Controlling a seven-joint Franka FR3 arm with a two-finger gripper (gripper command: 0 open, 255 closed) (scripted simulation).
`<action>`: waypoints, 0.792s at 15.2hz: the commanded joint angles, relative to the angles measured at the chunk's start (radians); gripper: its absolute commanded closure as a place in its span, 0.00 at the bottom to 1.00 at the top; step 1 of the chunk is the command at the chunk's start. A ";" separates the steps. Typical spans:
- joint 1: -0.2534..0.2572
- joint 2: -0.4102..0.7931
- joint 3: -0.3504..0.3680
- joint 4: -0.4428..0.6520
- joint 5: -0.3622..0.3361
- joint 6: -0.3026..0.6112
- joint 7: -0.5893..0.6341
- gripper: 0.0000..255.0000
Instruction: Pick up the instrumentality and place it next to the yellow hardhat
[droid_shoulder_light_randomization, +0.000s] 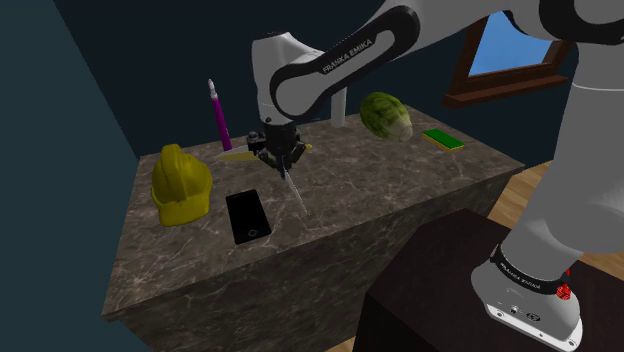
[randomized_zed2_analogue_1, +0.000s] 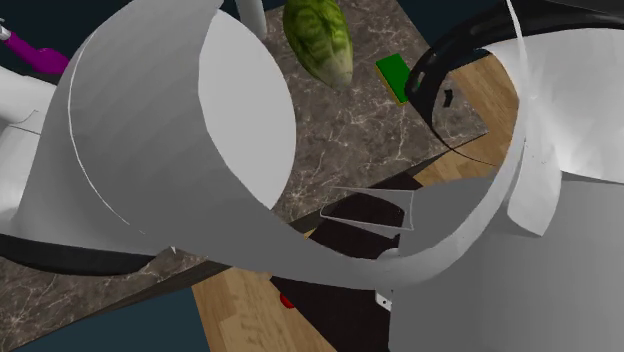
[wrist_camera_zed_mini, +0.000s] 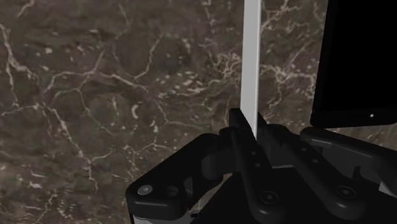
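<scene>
shoulder view, arm (droid_shoulder_light_randomization: 330, 68) bent down over counter (droid_shoulder_light_randomization: 400, 195), fingers (droid_shoulder_light_randomization: 282, 163) clasping thin white rod (droid_shoulder_light_randomization: 296, 192)

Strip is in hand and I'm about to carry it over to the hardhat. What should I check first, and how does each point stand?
1. Black fingers clasped on the slim grey strip: ok.
2. Strip's tip clear of the dark marble tabletop: cannot tell.
3. Yellow hardhat resting on the tabletop, in sight: ok.
4. Bare marble beside the hardhat: ok in front of it; the flat black phone crowds one side.
5. Upright purple pen off the likely path: ok.
</scene>
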 joint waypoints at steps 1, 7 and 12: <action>0.001 0.011 -0.002 -0.015 -0.006 0.026 0.005 1.00; 0.006 0.047 -0.007 -0.042 -0.022 0.086 0.016 1.00; 0.006 0.047 -0.007 -0.042 -0.023 0.086 0.017 1.00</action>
